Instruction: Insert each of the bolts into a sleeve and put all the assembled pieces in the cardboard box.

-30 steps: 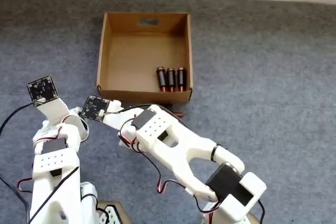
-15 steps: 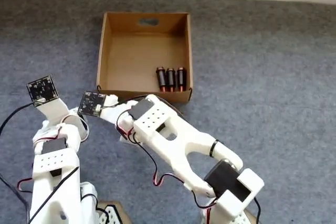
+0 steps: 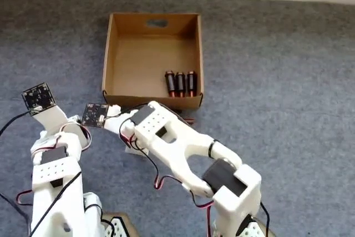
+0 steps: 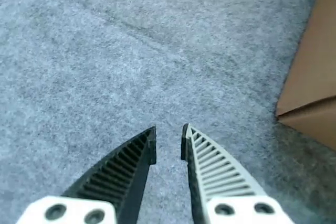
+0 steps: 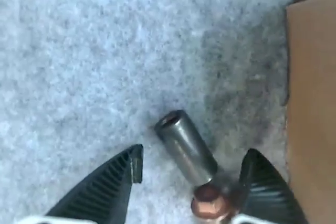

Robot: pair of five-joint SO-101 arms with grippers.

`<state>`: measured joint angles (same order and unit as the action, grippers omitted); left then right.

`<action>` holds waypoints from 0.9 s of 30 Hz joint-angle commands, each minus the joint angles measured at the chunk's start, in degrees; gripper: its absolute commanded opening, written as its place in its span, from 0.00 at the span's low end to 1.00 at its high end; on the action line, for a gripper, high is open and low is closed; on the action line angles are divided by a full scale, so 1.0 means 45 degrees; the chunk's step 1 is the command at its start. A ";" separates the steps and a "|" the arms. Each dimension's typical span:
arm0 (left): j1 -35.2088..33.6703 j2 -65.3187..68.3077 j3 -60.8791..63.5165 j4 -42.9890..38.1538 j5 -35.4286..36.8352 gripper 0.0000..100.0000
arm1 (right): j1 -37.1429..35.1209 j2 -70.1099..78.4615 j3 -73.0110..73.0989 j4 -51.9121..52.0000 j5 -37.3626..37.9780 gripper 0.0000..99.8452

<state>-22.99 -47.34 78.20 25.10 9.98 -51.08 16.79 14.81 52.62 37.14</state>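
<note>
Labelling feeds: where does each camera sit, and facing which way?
High view: fixed overhead, looking down on the table, cardboard box, left arm and right arm.
Left wrist view: on the left arm, looking past the left hand at the table.
Right wrist view: on the right arm; right hand open around a sleeved bolt.
Shared: all three show the cardboard box.

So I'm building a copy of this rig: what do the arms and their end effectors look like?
The left arm and right arm are white plastic shells with black motors and loose red and black cables. A small black circuit board sits at each wrist. The left end effector has tapered, ribbed fingers, one black, one pale grey; the right end effector has black ones.
</note>
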 commanded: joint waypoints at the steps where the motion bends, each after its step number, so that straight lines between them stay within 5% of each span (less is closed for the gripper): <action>1: 0.0068 -0.0225 -0.0615 -0.0234 0.0059 0.10 | -0.0068 0.0088 -0.0361 -0.0010 0.0000 0.23; 5: 0.0068 -0.0225 -0.0635 -0.0234 0.0059 0.10 | -0.0029 0.0088 -0.0283 -0.0010 -0.0020 0.01; 15: -0.0205 -0.0283 -0.0596 -0.0234 0.0117 0.10 | 0.0107 -0.1729 -0.0068 -0.0029 -0.3556 0.01; 27: -0.0381 -0.0322 -0.0596 -0.0234 0.0137 0.10 | 0.2120 -0.5402 0.3175 -0.0088 -0.6427 0.01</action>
<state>-24.57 -47.52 78.02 25.01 9.89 -44.75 -0.53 26.59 52.97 10.42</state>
